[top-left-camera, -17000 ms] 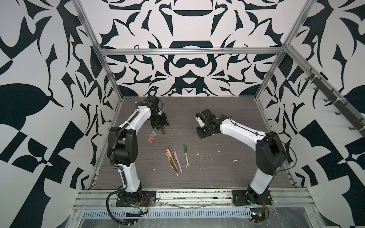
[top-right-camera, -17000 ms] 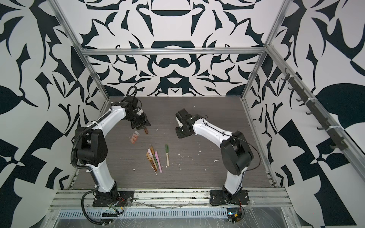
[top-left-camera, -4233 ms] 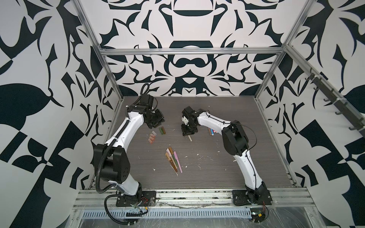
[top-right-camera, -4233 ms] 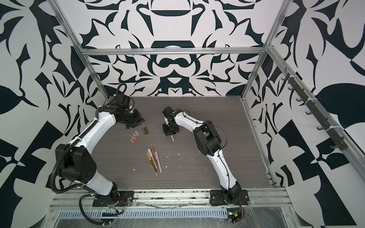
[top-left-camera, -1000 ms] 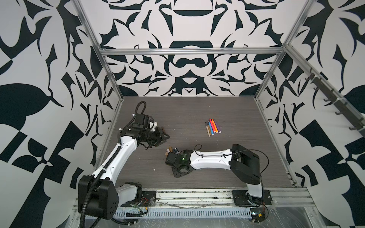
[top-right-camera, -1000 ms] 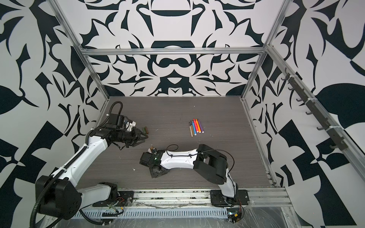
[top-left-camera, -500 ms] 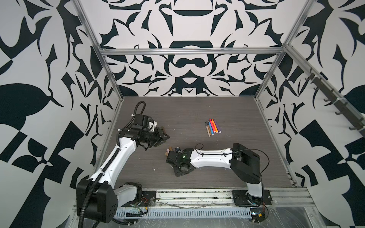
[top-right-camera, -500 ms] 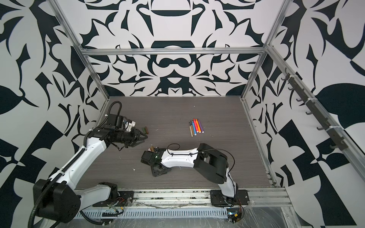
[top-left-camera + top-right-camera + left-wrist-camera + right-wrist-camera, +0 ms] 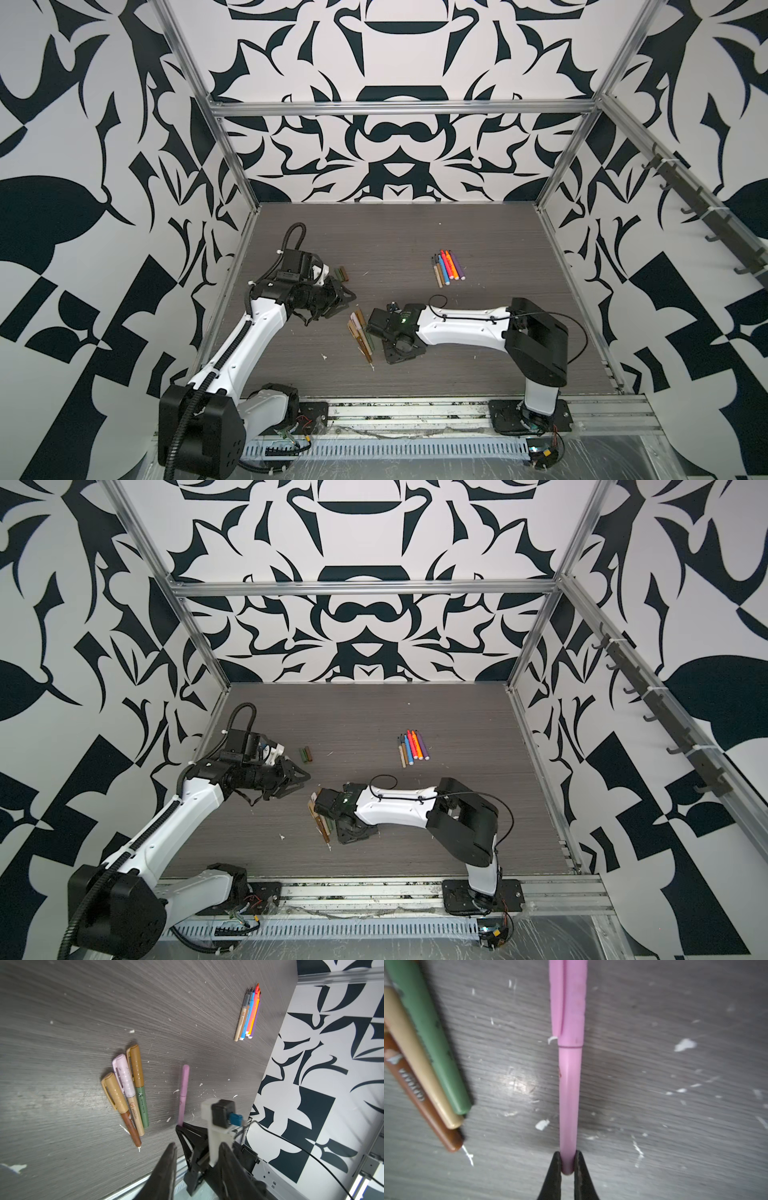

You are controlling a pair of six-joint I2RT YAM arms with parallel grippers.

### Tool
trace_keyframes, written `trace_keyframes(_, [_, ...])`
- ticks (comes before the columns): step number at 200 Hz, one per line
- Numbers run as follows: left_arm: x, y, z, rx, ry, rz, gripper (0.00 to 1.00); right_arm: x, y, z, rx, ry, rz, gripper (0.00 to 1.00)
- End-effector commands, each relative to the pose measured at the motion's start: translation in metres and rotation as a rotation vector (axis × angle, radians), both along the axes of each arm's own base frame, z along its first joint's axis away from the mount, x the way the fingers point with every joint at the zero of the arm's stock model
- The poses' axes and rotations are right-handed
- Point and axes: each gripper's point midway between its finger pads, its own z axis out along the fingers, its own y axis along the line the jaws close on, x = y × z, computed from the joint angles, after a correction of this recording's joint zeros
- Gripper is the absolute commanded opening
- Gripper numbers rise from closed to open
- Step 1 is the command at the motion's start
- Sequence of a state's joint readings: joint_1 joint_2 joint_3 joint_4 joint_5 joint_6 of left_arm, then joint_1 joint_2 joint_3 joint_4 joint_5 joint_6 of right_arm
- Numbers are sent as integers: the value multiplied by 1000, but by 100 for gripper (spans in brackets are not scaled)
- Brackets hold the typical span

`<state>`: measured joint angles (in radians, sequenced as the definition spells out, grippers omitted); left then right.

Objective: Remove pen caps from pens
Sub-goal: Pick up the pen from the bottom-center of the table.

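Observation:
My right gripper point(image 9: 568, 1164) is shut on the barrel end of a pink pen point(image 9: 569, 1084) that lies flat on the table with its pink cap point(image 9: 571, 1001) on. The left wrist view shows the same pink pen point(image 9: 184, 1093). Beside it lie three capped pens point(image 9: 128, 1093) with tan, pale pink and brown caps, seen in both top views point(image 9: 358, 332) point(image 9: 318, 816). My left gripper point(image 9: 197, 1159) hovers to their left point(image 9: 347, 300), open and holding nothing. Two loose pen caps point(image 9: 341, 273) lie just beyond it.
Several uncapped pens point(image 9: 446, 268) point(image 9: 411, 748) in orange, red, blue, purple and tan lie in a neat row at the far right middle. White flecks dot the dark wood-grain table point(image 9: 478, 232). Patterned walls and metal frame posts close in the sides.
Over the last second the left arm has barely moved, while the right arm has shifted to the right. Four seconds ago the right arm reached to the far middle; it has since come to the pens near the front.

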<state>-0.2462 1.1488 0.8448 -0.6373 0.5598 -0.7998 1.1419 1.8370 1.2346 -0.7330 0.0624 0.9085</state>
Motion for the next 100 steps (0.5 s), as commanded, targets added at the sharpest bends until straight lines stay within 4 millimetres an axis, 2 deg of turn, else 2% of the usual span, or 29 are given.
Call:
trace_keyframes(1, [7, -10, 7, -9, -27, 34, 37, 9, -15, 23, 19, -28, 31, 0])
trace_keyframes(30, [16, -18, 18, 1, -25, 58, 40, 21, -20, 42, 86, -37, 57, 0])
trace_keyframes(55, [23, -16, 29, 23, -75, 65, 45, 33, -18, 58, 135, -69, 86, 0])
trace_keyframes(100, [32, -29, 45, -50, -107, 51, 47, 36, -8, 88, 276, -85, 98, 0])
